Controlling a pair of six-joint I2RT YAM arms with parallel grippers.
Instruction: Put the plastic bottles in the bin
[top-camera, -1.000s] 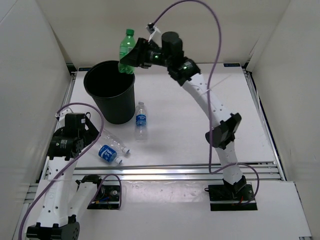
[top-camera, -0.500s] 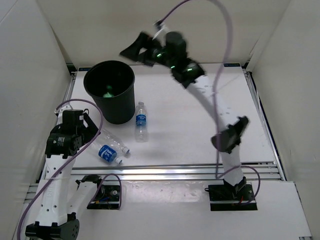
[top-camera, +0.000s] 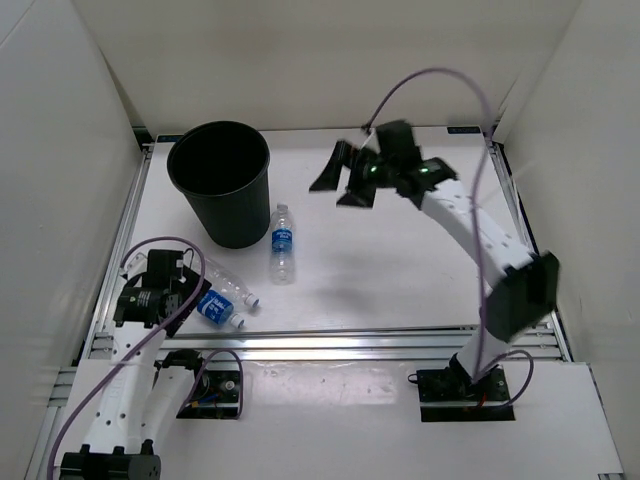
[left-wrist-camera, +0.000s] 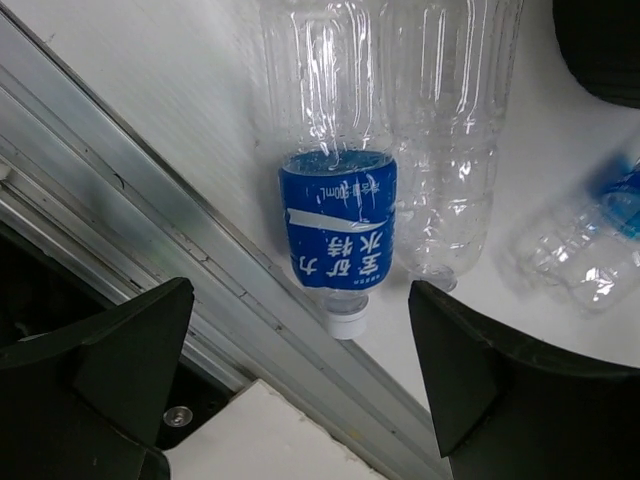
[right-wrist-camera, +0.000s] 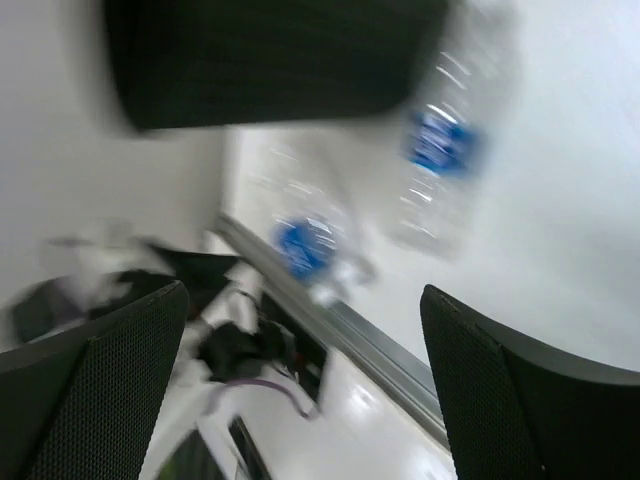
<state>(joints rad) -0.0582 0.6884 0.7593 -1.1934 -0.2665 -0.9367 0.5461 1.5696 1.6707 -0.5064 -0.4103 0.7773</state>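
Black plastic shows only as a corner in my left wrist view, but from above the bin (top-camera: 220, 150) stands whole and upright at the far left of the table (top-camera: 400, 270), its inside too dark to read.

My left wrist camera gives what the overhead one cannot. The labelled bottle (left-wrist-camera: 338, 235) lies with its white cap (left-wrist-camera: 347, 322) pointing back at my left pincer (left-wrist-camera: 300, 300), just beside the metal rail (left-wrist-camera: 150, 210). The bare bottle (left-wrist-camera: 445, 150) lies alongside it, the two touching. My left pincer is spread wide with nothing in it. The cap sits in the gap between my fingers (left-wrist-camera: 110, 370), and neither finger touches it.

From above, a third bottle (top-camera: 283, 242), also blue-labelled, lies near the bin's base with its cap toward the far side, apart from the other two.

My right wrist view is badly blurred: a dark bin wall and two blue smears. My right pincer (top-camera: 338, 182) is also spread and empty. The overhead view puts it above the table to the right of the bin, well apart from every bottle.
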